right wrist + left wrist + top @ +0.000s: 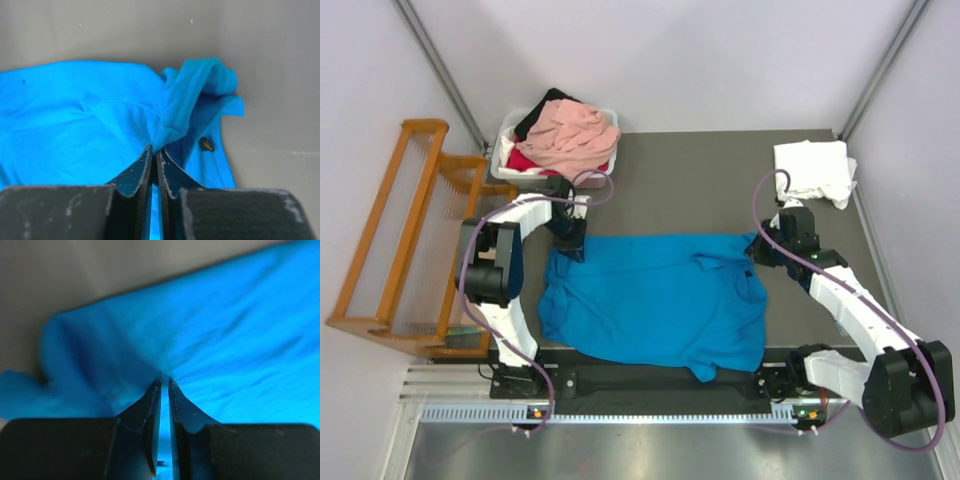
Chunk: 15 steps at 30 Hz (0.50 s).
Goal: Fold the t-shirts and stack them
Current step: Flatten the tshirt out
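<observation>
A bright blue t-shirt [660, 300] lies spread across the middle of the dark table. My left gripper [570, 245] is at the shirt's far left corner. In the left wrist view, my left gripper [165, 382] has its jaws almost together, with blue cloth [225, 340] beneath the tips. My right gripper [757, 250] is at the far right corner. There, in the right wrist view, my right gripper [155, 150] is shut on a folded edge of the blue shirt [185, 105], which rises in a ridge from the tips. A folded white t-shirt [812, 172] rests at the far right.
A white tub [506, 140] at the far left holds a salmon-pink tee [575, 135], a red one [525, 160] and a black one [545, 105]. A wooden slatted rack [400, 240] stands off the table's left edge. Bare table [690, 190] shows behind the blue shirt.
</observation>
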Motion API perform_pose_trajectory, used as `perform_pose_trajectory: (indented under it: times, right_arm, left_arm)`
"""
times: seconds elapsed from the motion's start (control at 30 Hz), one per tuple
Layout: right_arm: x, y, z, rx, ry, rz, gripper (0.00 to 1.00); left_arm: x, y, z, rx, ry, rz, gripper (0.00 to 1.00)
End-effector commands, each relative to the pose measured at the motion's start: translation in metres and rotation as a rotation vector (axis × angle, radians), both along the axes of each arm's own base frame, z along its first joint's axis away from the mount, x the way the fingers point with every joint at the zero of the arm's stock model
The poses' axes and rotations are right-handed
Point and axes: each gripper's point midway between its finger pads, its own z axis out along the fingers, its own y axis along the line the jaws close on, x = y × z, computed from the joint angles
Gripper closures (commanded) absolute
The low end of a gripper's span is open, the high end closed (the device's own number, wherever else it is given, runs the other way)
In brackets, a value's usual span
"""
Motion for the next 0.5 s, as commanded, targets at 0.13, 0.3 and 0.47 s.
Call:
perform_pose_trajectory:
  times: [0.13,0.3,0.47]
  right_arm:
    - [-0.004,-0.006,0.010,-0.041,-0.025,-0.002,0.92]
    - [-0.001,-0.005,0.012,-0.042,-0.026,0.001,0.93]
    - [0.000,-0.005,0.009,-0.043,-0.018,0.001,0.94]
  left_arm:
    - [0.032,0.082,0.020,0.089,-0.113,0.213,0.84]
    - [0.038,0.090,0.051,0.101,-0.231,0.190,0.84]
    - [0.039,0.086,0.074,0.083,-0.313,0.153,0.83]
